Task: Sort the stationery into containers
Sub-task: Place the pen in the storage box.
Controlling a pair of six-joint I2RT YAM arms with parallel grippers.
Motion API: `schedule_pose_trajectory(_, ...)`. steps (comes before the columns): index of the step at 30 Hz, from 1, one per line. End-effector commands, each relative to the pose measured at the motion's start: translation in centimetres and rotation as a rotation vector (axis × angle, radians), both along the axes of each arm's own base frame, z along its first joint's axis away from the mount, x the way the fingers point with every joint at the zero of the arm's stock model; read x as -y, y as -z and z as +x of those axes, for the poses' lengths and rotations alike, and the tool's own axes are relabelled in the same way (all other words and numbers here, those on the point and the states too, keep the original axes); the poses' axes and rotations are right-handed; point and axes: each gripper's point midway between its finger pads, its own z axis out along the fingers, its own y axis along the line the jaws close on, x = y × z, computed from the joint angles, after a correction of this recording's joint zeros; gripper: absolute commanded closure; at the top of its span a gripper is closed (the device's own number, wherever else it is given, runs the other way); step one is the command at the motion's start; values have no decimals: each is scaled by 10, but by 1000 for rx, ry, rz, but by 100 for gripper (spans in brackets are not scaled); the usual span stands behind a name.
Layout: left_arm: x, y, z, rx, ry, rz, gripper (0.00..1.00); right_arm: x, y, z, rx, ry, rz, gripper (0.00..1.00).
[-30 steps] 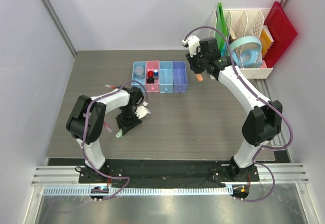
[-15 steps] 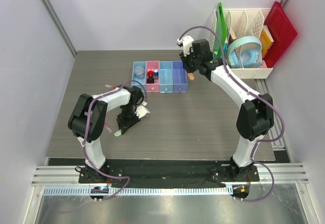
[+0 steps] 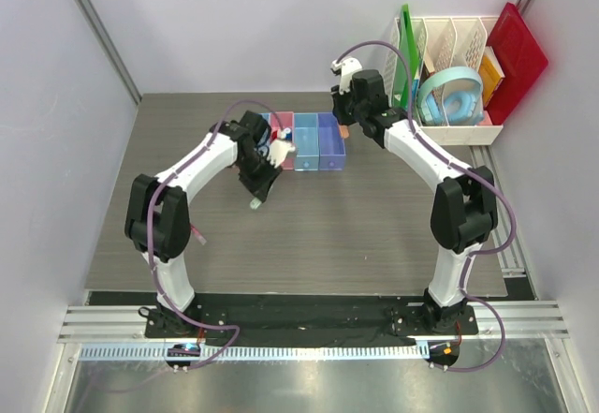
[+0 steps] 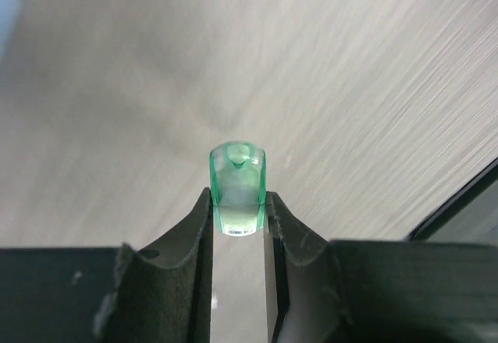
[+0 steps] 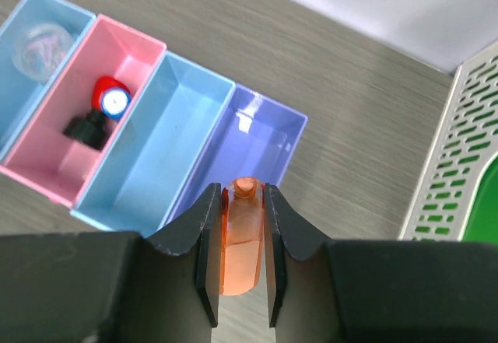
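1. In the top view, the left gripper (image 3: pixel 256 191) hangs over the table (image 3: pixel 374 216) just near of the row of containers (image 3: pixel 318 141). Its arm covers much of the two leftmost bins. A light green marker (image 3: pixel 254 204) pokes out at its near end.
2. Only the left wrist view shows the grip: the left gripper (image 4: pixel 237 203) has its jaws clamped on the light green marker (image 4: pixel 237 181), which is seen end-on above blurred table (image 4: pixel 389 86).
3. From above, the right gripper (image 3: pixel 344 128) sits at the right end of the row. Its hold is too small to judge there.
4. The right wrist view shows the right gripper (image 5: pixel 243 203) pinching an orange marker (image 5: pixel 241 242) upright over the near rim of the purple-blue bin (image 5: pixel 268 137).
5. That view also shows the bin contents: a clear round piece (image 5: pixel 35 47) in the leftmost light blue bin (image 5: pixel 66 18), and a small red ball-like piece (image 5: pixel 109 98) in the pink bin (image 5: pixel 136 59). The white rack (image 5: pixel 459 141) stands to the right.
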Motion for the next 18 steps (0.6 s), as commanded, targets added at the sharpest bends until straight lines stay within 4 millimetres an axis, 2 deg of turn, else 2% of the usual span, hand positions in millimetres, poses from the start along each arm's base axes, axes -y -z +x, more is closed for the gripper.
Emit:
schedule_pose_trajectory(1, 62, -69, 48, 136, -57, -363, 100, -18, -8, 17, 37, 11, 121, 83)
schedule_pose_trajectory(2, 69, -69, 56, 136, -70, -390, 100, -22, -4, 16, 25, 1, 131, 83)
schedule_pose_trajectory(3, 76, -78, 66, 147, -95, -426, 100, -24, -1, 16, 15, -2, 143, 83)
schedule_pose_trajectory(4, 85, -85, 76, 168, -90, -471, 100, -26, 12, 19, -6, -6, 138, 83)
schedule_pose_trajectory(7, 102, -90, 109, 205, -129, -532, 100, -33, 30, 22, -52, -3, 161, 83)
schedule_pose_trajectory(9, 110, -90, 129, 214, -145, -560, 100, -33, 36, 25, -59, -1, 148, 83)
schedule_pose_trajectory(11, 119, -102, 146, 236, -172, -622, 100, -32, 41, 29, -62, 7, 137, 83)
schedule_pose_trajectory(12, 119, -94, 156, 240, -187, -629, 100, -32, 40, 31, -60, 8, 134, 83)
schedule_pose_trajectory(13, 124, -102, 167, 252, -232, -675, 100, -32, 40, 32, -61, 12, 133, 83)
schedule_pose_trajectory(17, 129, -93, 194, 289, -280, -704, 100, -33, 36, 34, -63, 18, 134, 84)
schedule_pose_trajectory(18, 127, -79, 200, 283, -299, -684, 100, -32, 33, 34, -60, 19, 135, 84)
